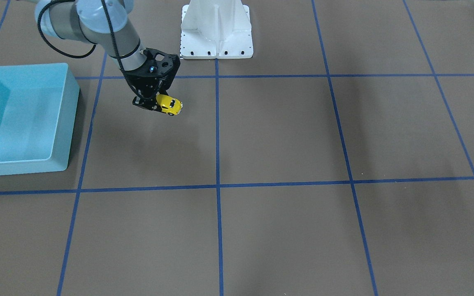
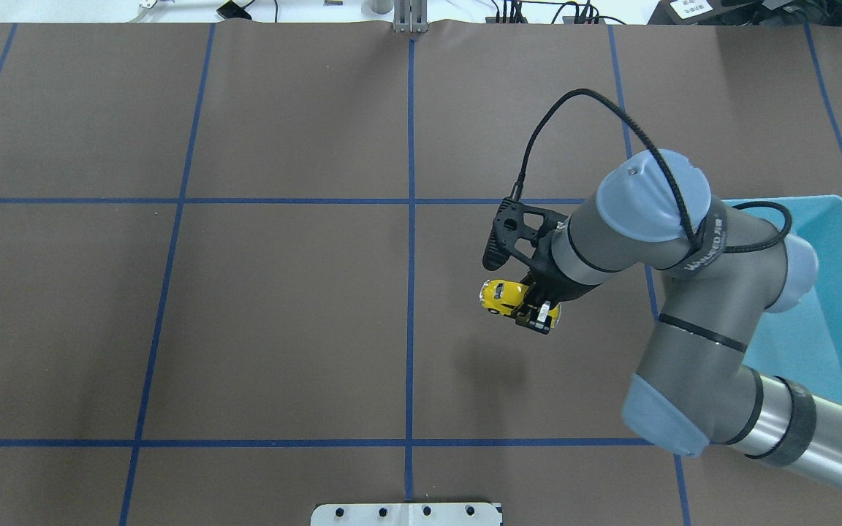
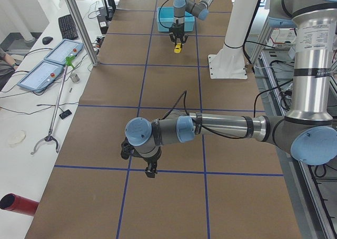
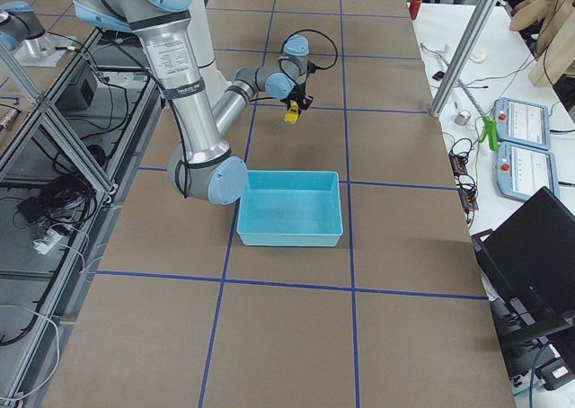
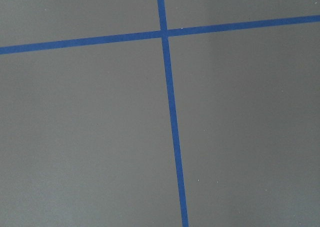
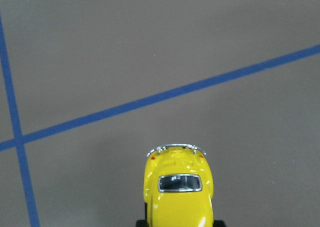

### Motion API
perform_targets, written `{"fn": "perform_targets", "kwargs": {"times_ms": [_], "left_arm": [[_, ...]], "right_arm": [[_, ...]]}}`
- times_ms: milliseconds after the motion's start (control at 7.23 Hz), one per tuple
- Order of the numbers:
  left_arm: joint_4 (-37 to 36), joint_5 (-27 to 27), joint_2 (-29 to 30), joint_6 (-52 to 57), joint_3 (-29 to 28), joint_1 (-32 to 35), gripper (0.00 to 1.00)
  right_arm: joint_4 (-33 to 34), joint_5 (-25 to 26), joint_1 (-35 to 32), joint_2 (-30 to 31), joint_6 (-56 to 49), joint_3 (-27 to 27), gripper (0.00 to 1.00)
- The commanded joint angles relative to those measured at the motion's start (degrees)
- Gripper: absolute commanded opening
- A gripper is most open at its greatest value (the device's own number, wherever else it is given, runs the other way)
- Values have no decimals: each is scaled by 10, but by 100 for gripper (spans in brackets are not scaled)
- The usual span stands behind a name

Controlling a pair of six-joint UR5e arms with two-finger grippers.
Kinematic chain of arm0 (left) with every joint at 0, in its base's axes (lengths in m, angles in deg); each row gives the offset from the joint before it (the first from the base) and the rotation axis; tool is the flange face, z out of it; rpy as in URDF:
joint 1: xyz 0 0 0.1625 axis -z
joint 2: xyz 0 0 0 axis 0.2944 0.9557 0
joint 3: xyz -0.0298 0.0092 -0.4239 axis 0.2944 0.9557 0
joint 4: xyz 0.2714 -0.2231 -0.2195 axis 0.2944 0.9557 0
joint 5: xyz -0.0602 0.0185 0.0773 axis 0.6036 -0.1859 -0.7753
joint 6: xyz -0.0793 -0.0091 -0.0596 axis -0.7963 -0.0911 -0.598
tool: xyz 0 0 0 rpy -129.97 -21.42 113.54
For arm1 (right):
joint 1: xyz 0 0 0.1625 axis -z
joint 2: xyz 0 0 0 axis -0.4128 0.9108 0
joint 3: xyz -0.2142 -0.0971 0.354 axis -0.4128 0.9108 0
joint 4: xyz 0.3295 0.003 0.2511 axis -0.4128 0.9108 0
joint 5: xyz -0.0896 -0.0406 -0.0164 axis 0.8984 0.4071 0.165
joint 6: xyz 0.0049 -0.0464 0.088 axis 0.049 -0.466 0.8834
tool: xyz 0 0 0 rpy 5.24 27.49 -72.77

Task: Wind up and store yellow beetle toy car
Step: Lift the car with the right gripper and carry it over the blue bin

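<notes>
Yellow beetle toy car gripped, not yet stored

The right gripper is clamped on the car, holding it above the desk, well apart from the light blue bin. Whether it has been wound cannot be told, and storing remains. The left gripper is empty, but too small to judge whether it is open or closed.

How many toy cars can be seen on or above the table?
1. The yellow beetle toy car is held in the right gripper, off the table, outside the light blue bin. No second car shows in any view.
</notes>
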Motion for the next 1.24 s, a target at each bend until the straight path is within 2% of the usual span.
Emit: {"fn": "perform_targets", "kwargs": {"times_ms": [0, 276, 553, 691, 829, 1106], "left_arm": [[0, 0, 0, 0, 1, 0, 100], [0, 0, -1, 1, 6, 1, 100], [0, 0, -2, 1, 7, 5, 100], [0, 0, -8, 1, 16, 5, 100], [0, 0, -9, 0, 18, 5, 100], [-1, 0, -9, 0, 18, 5, 100]], "right_arm": [[1, -74, -109, 69, -80, -1, 0], [1, -131, -192, 142, -237, -5, 0], [-2, -148, -253, 211, -360, -13, 0], [-3, -148, -258, 257, -414, -39, 0], [-15, -147, -265, 291, -455, -42, 0], [-83, -147, -262, 314, -470, 4, 0]]}}
